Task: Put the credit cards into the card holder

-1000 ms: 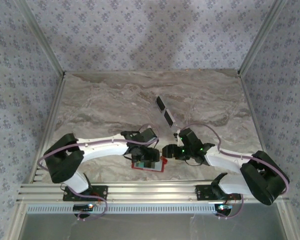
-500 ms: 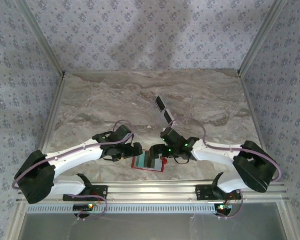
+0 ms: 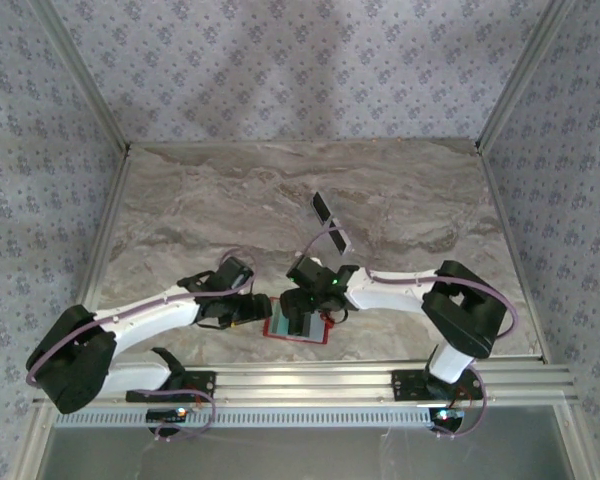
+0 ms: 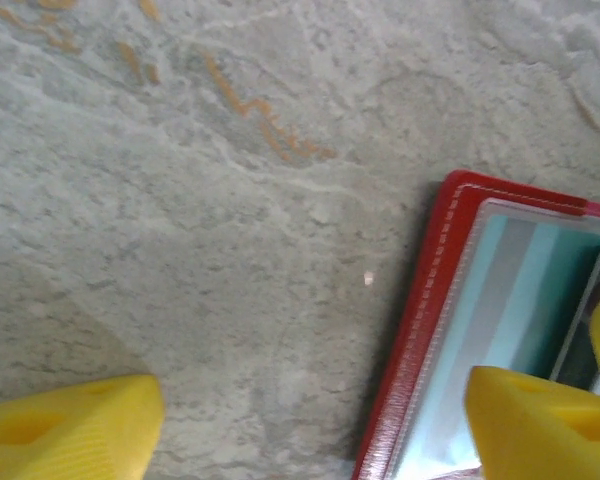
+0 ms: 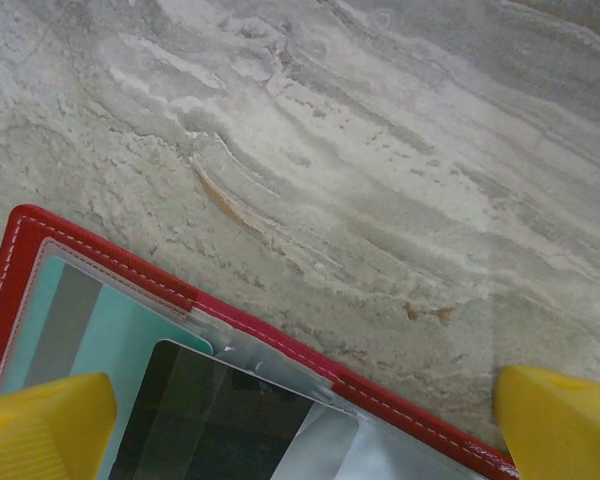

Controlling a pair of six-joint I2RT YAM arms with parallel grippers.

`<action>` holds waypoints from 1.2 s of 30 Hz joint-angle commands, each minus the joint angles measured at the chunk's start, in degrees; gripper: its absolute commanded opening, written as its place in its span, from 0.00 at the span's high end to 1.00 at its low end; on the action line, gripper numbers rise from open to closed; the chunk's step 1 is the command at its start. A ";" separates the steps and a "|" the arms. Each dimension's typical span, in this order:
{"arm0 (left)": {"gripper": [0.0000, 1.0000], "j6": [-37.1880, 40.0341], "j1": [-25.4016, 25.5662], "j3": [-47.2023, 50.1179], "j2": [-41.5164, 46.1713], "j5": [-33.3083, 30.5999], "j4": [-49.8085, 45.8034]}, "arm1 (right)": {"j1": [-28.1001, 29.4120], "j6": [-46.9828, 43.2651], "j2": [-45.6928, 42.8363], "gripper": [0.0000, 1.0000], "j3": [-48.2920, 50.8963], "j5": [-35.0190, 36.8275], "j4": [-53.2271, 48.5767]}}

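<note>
Card holder (image 3: 296, 338) lies open at lower centre of the surface (image 3: 180, 220); teal card (image 5: 110, 330) is pocketed and dark card (image 5: 210, 410) looks part-way in. Upper loose card (image 3: 322, 208) and lower loose card (image 3: 337, 238) lie above centre, so roughly half seems left; left claw (image 4: 315, 395) and right claw (image 5: 300, 395) both gape wide, holding nothing.

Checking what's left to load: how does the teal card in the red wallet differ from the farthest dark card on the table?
The teal-blue card with a grey stripe sits inside the open red wallet behind a clear pocket; the dark card with a pale edge lies loose on the marble table. Both are thin, flat rectangles.
</note>
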State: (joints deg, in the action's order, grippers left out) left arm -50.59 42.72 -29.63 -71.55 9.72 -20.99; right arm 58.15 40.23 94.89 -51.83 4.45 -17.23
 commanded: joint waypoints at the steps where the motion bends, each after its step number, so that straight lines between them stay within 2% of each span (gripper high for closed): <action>1: 0.28 1.22 0.61 3.04 -3.72 7.27 12.47 | 0.56 0.03 2.08 0.00 -1.35 2.72 -3.14; 4: 0.31 0.93 0.53 3.65 -3.99 8.42 13.87 | 1.76 0.02 2.87 0.02 -2.69 5.53 -5.47; 9: 0.32 0.84 0.50 3.63 -5.19 9.40 14.75 | 2.62 0.27 3.11 0.10 -3.19 7.85 -6.96; 20: 0.33 0.67 0.50 3.61 -7.26 10.33 15.98 | 2.61 -0.97 0.63 0.30 0.24 6.29 -2.39; 25: 0.33 0.94 0.52 3.35 -7.54 12.35 16.88 | 2.60 -3.03 1.50 0.31 0.17 2.89 -0.66; 28: 0.33 0.72 0.50 3.36 -8.31 16.42 20.03 | 2.56 -3.76 1.20 0.26 -0.35 0.99 -0.17; 31: 0.33 0.33 0.52 3.08 -9.94 19.75 22.11 | 2.33 -9.49 0.14 0.22 -0.51 -1.49 0.61; 36: 0.35 -0.60 0.52 3.77 -11.76 23.68 25.56 | 0.99 -17.15 -0.96 0.28 0.43 -8.50 2.91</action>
State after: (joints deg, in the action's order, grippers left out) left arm -50.52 40.53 -30.24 -74.89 12.99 -21.23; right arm 59.88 28.84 95.88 -52.23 2.35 -16.73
